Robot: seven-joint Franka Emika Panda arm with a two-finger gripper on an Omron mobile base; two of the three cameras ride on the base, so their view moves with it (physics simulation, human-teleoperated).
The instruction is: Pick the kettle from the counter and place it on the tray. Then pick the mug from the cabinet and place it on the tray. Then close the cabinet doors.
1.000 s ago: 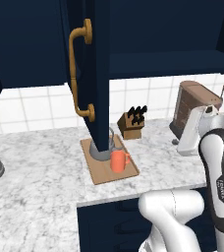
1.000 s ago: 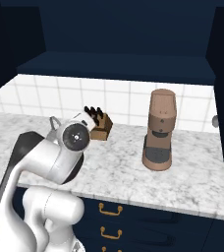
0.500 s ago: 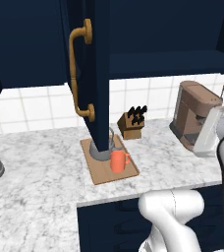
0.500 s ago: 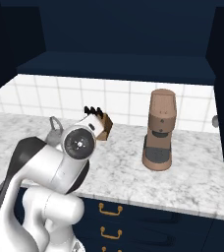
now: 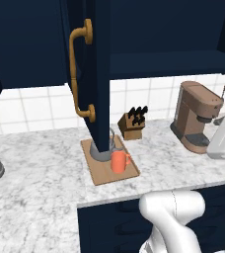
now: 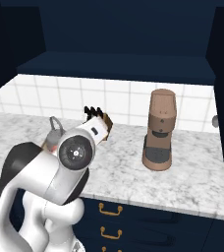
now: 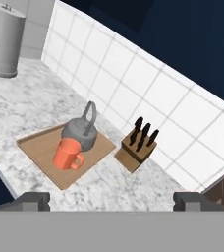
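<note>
My gripper (image 7: 111, 199) stands wide open, holding nothing. Kettle (image 7: 80, 132) and mug (image 7: 67, 154) sit touching on the tray (image 7: 38, 146) — on the counter (image 5: 40, 173), cabinet door (image 5: 95, 74) ajar.

Grey kettle (image 7: 81, 132) and orange-red mug (image 7: 67, 154), upright, seemingly touching, on wooden tray (image 7: 37, 146) on marbled counter (image 5: 40, 183); navy cabinet door (image 5: 97, 74) open, brass-handled.

1. I count one kettle (image 7: 80, 132) and one mug (image 7: 67, 154), both on the single tray (image 7: 40, 146).
2. Right of the tray: one knife block (image 7: 138, 148), one coffee machine (image 5: 197, 116).
3. Left of the tray: one grey canister (image 7: 4, 40).
</note>
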